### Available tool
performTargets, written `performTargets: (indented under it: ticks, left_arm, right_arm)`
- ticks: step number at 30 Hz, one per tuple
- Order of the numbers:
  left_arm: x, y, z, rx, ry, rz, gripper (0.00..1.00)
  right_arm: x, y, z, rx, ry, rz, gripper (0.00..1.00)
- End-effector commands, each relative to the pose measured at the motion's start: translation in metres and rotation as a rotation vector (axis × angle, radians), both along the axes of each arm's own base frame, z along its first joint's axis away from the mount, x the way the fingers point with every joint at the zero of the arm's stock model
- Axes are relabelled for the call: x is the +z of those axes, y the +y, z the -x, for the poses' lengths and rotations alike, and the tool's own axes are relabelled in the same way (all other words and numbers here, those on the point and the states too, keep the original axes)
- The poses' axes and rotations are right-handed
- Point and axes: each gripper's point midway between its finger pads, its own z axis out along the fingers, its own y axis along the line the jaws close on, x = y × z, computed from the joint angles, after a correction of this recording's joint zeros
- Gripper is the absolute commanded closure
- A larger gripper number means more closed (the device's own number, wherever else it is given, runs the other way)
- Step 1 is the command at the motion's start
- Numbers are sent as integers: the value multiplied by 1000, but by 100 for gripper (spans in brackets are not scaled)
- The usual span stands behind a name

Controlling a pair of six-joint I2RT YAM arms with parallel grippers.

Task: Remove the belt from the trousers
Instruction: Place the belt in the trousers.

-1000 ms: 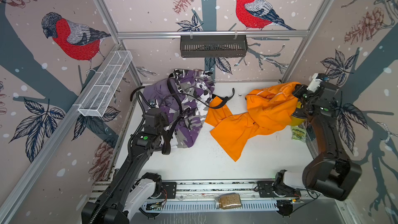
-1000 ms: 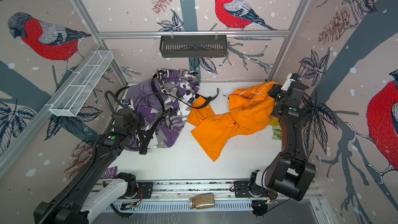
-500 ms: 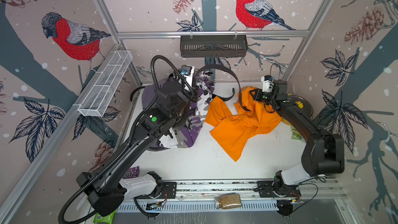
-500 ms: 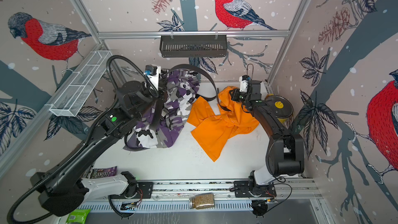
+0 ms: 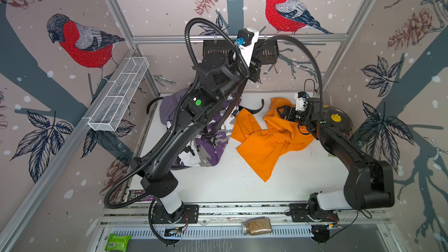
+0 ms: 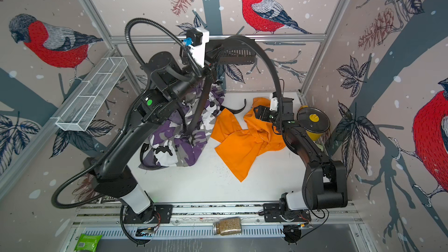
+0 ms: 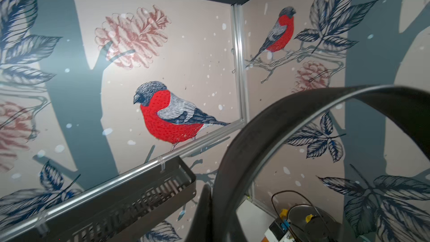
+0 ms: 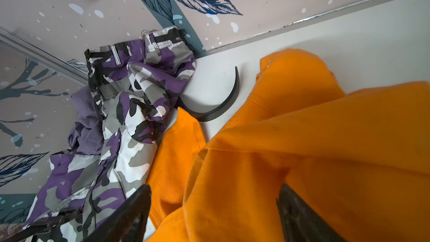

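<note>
Belt rises from the camouflage trousers to the left gripper, clenched on it with fingertips hidden behind the wrist camera, then arcs rightward, its far end lost behind the right arm. Left arm reaches high toward the back wall; right gripper hangs low, jaws spread wide over the orange trousers.

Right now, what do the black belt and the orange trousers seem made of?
The belt looks like leather or faux leather, smooth and dull black; it holds a stiff arc. The orange trousers look like matte woven cotton-type twill, with fine ribbing and soft folds.
</note>
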Motion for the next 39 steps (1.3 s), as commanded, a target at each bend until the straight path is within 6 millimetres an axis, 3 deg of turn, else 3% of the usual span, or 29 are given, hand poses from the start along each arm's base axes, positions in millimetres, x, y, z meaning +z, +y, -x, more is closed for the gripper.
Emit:
performTargets:
  ticks: [1, 4, 8, 10, 11, 13, 15, 18, 22, 25, 29, 32, 35, 39]
  left_arm:
    - [41, -12, 23, -96, -122, 99, 100]
    - [58, -19, 30, -150, -175, 195, 100]
    - [82, -11, 31, -129, -252, 315, 100]
    - [76, -9, 18, -82, -228, 317, 100]
    - [64, -12, 5, -66, -191, 300, 100]
    - [29, -25, -26, -36, -104, 246, 100]
    - [-24, -40, -69, 1, 24, 172, 100]
    - [-108, -70, -117, 7, 194, 34, 100]
    - [-205, -108, -149, 18, 316, -128, 100]
    - [-273, -123, -174, 64, 390, -217, 100]
    - [-361, -123, -205, 144, 502, -310, 100]
    - [-418, -124, -214, 174, 567, -382, 100]
    - [-469, -120, -220, 219, 604, -464, 100]
    - [-524, -98, -232, 293, 677, -547, 100]
  right_arm:
    - [3, -6, 8, -1, -20, 11, 13]
    - [-1, -20, 18, -31, -12, 9, 13]
    - [-7, -44, 29, -77, 2, -4, 12]
    - [-14, -57, 33, -102, 24, -3, 12]
    - [-5, -63, 37, -119, 2, -3, 12]
    - [0, -75, 43, -152, -7, -1, 12]
    - [4, -86, 49, -197, -16, 7, 11]
    - [10, -97, 58, -258, -34, 12, 11]
    - [14, -109, 70, -334, -53, 16, 10]
    - [15, -115, 78, -381, -72, 24, 10]
    - [13, -122, 90, -433, -73, 46, 10]
    - [21, -128, 95, -465, -93, 67, 9]
    - [25, -134, 99, -496, -92, 91, 9]
    - [25, -137, 101, -511, -85, 101, 8]
